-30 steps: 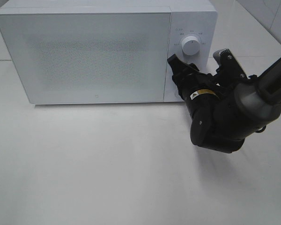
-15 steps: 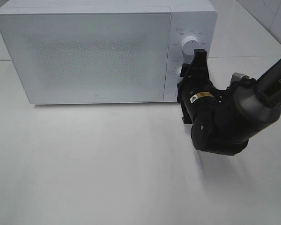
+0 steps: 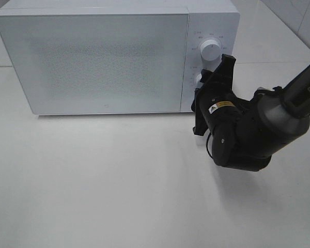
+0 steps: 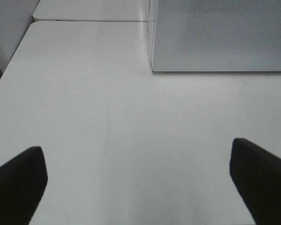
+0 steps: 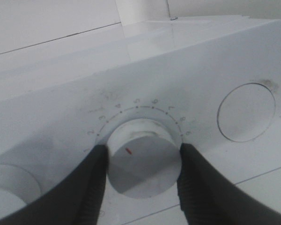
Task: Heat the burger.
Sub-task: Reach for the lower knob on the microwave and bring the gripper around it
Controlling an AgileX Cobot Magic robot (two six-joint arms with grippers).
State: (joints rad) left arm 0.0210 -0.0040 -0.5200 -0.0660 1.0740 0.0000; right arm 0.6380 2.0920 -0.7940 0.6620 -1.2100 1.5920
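The right end effector [image 5: 143, 154] is pinching the microwave timer knob [image 5: 140, 171], likely needing a twist next; the left end effector [image 4: 138, 159] is hanging spread.

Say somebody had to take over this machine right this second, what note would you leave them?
Left gripper: open, empty, over the table.
Right gripper: closed on the lower dial of the microwave.
Burger: not in view; the door is shut and frosted, so it may be inside.
Done: door closed, dial gripped.
Left: turn the dial to start heating, probably.
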